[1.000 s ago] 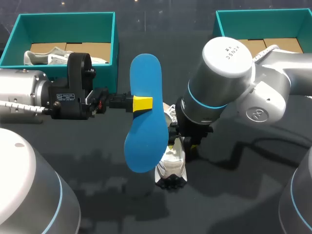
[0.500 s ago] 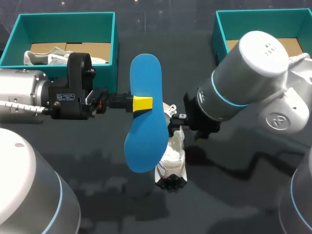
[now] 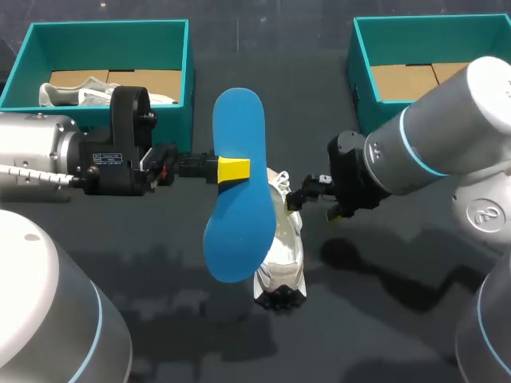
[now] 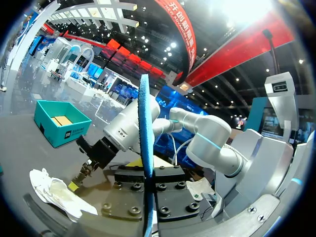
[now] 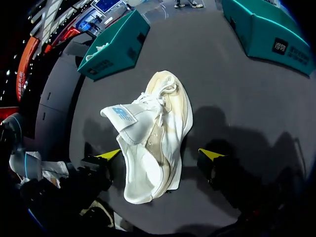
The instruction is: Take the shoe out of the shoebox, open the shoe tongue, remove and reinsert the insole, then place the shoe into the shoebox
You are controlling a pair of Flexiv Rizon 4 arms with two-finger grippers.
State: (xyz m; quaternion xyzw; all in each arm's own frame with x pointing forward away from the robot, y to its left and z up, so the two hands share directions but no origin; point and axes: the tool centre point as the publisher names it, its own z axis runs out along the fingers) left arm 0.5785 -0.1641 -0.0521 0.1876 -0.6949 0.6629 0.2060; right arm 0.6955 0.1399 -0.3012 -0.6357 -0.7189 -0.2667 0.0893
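My left gripper (image 3: 232,169) is shut on the middle of a blue insole (image 3: 237,215) and holds it in the air, upright. In the left wrist view the insole (image 4: 145,128) shows edge-on between the fingers. A white shoe (image 3: 281,259) lies on the dark table, partly under the insole, with its tongue (image 5: 124,117) folded out. My right gripper (image 3: 310,206) hangs just right of and above the shoe. Its yellow-tipped fingers (image 5: 109,154) stand wide open on either side of the shoe (image 5: 157,133) and touch nothing.
A teal shoebox (image 3: 188,64) at the back left holds another white shoe (image 3: 76,93). A second teal shoebox (image 3: 361,60) stands at the back right, partly behind my right arm. The dark table (image 3: 375,319) is bare in front of the shoe.
My right arm has drawn back to the right, away from the shoe, and its fingers have spread wide. The left arm and the insole have not moved.
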